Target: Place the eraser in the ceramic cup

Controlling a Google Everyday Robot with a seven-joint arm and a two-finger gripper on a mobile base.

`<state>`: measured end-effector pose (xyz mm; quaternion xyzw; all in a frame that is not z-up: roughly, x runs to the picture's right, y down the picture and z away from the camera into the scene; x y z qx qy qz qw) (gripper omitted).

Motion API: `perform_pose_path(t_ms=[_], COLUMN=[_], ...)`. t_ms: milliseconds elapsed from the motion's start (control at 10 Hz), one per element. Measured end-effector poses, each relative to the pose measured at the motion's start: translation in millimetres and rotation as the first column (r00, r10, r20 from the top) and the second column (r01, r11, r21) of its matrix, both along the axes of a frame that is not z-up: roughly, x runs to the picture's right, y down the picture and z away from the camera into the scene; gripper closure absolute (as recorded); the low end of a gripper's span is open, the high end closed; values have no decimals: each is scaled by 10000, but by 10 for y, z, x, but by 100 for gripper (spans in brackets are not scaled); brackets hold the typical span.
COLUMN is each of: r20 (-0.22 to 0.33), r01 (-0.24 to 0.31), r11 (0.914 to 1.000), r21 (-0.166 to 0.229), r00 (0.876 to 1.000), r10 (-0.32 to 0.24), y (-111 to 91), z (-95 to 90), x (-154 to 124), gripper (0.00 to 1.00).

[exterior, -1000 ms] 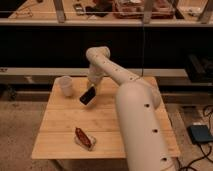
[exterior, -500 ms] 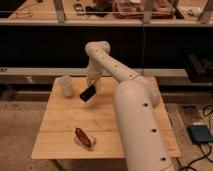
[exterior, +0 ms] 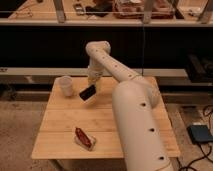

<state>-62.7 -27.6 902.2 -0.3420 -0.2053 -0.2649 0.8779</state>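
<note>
The eraser point(exterior: 87, 92), a small flat black block, hangs tilted above the wooden table point(exterior: 60, 125), held in my gripper point(exterior: 92, 88), which is shut on it. The ceramic cup point(exterior: 65, 85), small, white and round, stands upright at the table's far left corner. The eraser is just to the right of the cup, a short gap apart and slightly lower in the picture. My white arm reaches in from the lower right and bends over the table's far edge.
A red-brown and white packet point(exterior: 84, 138) lies near the table's front edge. Behind the table runs a dark shelf unit with cluttered trays point(exterior: 135, 7) on top. A blue-grey box point(exterior: 201, 134) and cables lie on the floor at the right.
My gripper has lifted the eraser a little, still beside the cup. The cup and the packet have not moved.
</note>
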Motion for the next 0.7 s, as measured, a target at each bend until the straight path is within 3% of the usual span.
perform_pose_path(t_ms=[100, 200, 300, 400, 600, 700], r20=[-614, -1297, -2272, -2907, -3935, -4064], r01=[-514, -1086, -1906, -2424, -3324, -3494], r11=[9987, 9941, 9816, 9695, 9323, 9198], r21=[-64, -54, 124, 365, 1428, 1784], r00=[9968, 9858, 9554, 9256, 8452, 8252], r10=[509, 1070, 1884, 2423, 3616, 3922], y=[-42, -96, -200, -286, -544, -613], z=[0, -4, -32, -60, -116, -138], x=[57, 121, 203, 253, 293, 269], gripper=[100, 100, 100, 100, 100, 100])
